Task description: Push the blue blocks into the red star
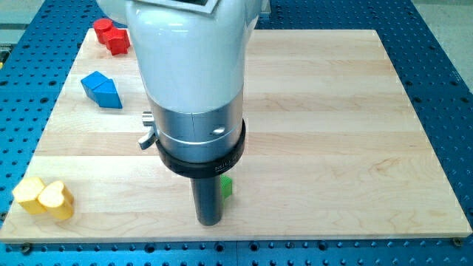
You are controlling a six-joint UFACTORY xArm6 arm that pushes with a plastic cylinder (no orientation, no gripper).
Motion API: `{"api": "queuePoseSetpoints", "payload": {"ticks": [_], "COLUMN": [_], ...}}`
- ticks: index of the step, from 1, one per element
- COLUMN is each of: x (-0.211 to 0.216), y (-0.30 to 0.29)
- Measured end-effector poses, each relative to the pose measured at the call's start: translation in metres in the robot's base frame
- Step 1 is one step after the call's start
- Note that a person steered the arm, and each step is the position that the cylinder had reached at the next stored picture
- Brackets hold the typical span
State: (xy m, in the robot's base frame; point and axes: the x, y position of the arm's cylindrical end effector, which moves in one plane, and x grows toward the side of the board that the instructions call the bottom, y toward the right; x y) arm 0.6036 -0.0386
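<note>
A red star-shaped block [111,35] sits at the board's top left corner, just left of the arm's white body. Two blue blocks [101,89], one a triangle, lie touching each other below it near the left edge. My tip [209,221] is at the rod's lower end near the board's bottom edge, far to the lower right of the blue blocks and not touching them. A green block [227,186] peeks out just right of the rod.
Two yellow blocks, one heart-shaped [57,200] and one other [29,193], touch at the bottom left corner. The wooden board [332,133] lies on a blue perforated table. The arm's white body hides the board's upper middle.
</note>
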Motion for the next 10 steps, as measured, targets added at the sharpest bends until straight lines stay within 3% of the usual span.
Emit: {"api": "queuePoseSetpoints", "payload": {"ticks": [2,5,7,10], "x": [0.013,0.008,-0.067,-0.125], "y": [-0.07,-0.088,-0.134,-0.155]}}
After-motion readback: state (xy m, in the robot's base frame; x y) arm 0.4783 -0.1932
